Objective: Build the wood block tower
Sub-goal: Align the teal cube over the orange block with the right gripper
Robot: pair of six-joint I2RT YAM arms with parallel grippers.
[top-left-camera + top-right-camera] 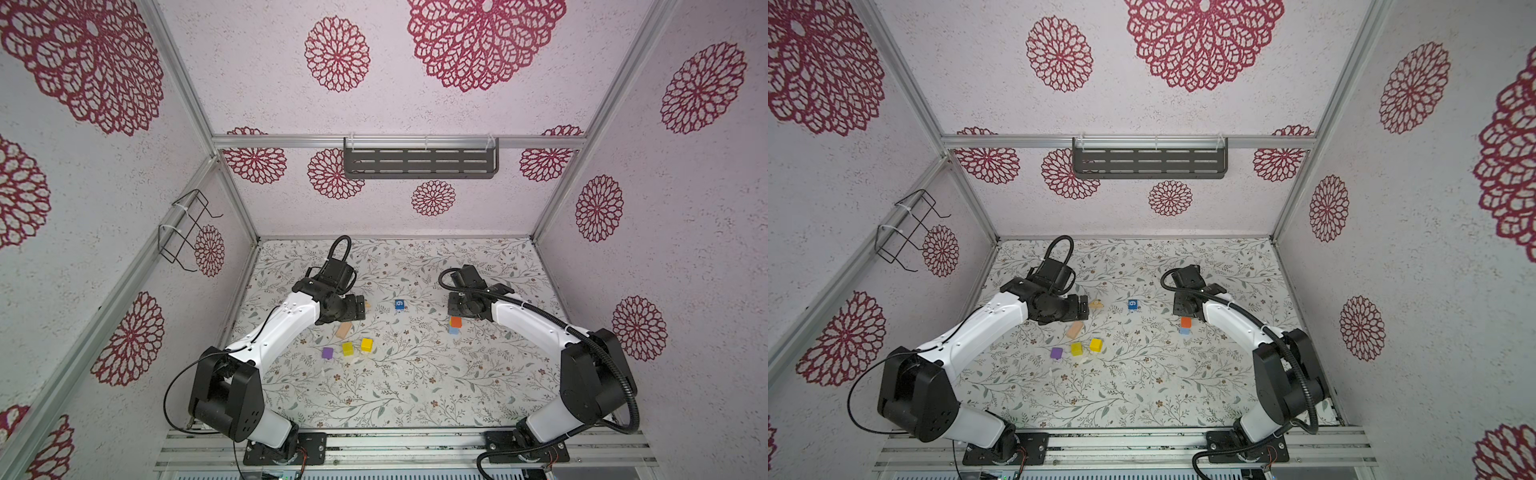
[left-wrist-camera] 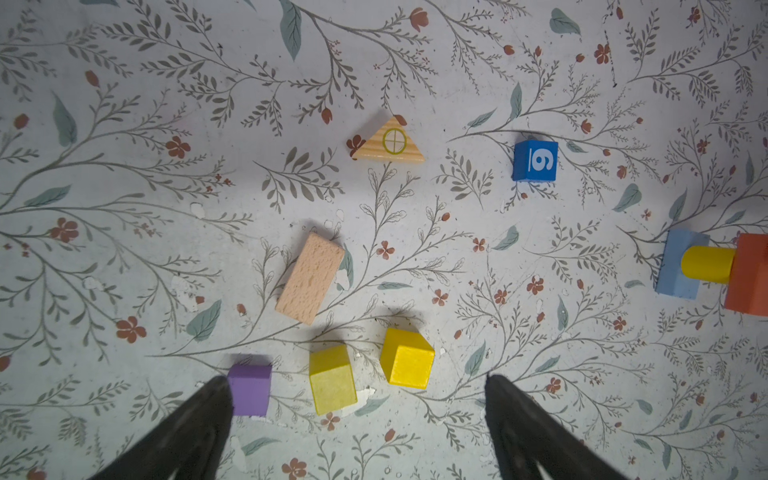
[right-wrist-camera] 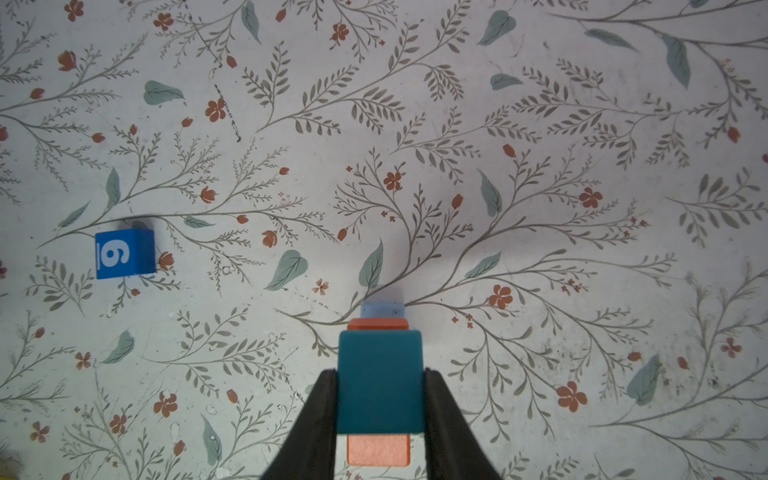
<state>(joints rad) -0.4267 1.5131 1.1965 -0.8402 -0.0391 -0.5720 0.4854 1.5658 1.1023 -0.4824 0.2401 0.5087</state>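
Rail: both arm bases are bolted to the aluminium rail (image 1: 407, 451) at the near edge.
Table: floral-print tabletop (image 1: 415, 386), with loose blocks left of centre and the stack right of centre.
Loose row: purple wooden cube (image 1: 327, 353), pale yellow wooden block (image 1: 348, 348) and bright yellow wooden cube (image 1: 366, 344) sit side by side on the table, not touching.
Plank: tan rectangular wooden block (image 1: 344, 330) lies flat and skewed, just behind the row.
Tower: wood block tower (image 1: 454, 326) stands well to the right of the row. The left wrist view shows the light blue block (image 2: 677, 266) at the base, the yellow cylinder (image 2: 706, 262) on it and the orange block (image 2: 748, 274) on top.
Right gripper: right gripper (image 3: 380, 375) is clamped on the teal wooden cube (image 3: 380, 399), one finger on each side face. The cube sits directly over the orange block and covers its middle. I can't tell whether teal touches orange.
Left gripper: left gripper (image 2: 357, 381) hangs above the table behind the loose row, jaws spread wide and empty.
Far blocks: blue wooden cube marked "6" (image 1: 399, 304) sits alone between the two wrists. The natural-wood triangle block with a circle mark (image 2: 388, 143) is to its left, just beside the left wrist in both top views.
Walls: dark slotted metal shelf (image 1: 419, 162) is on the back wall and the black wire rack (image 1: 187, 228) is on the left wall.
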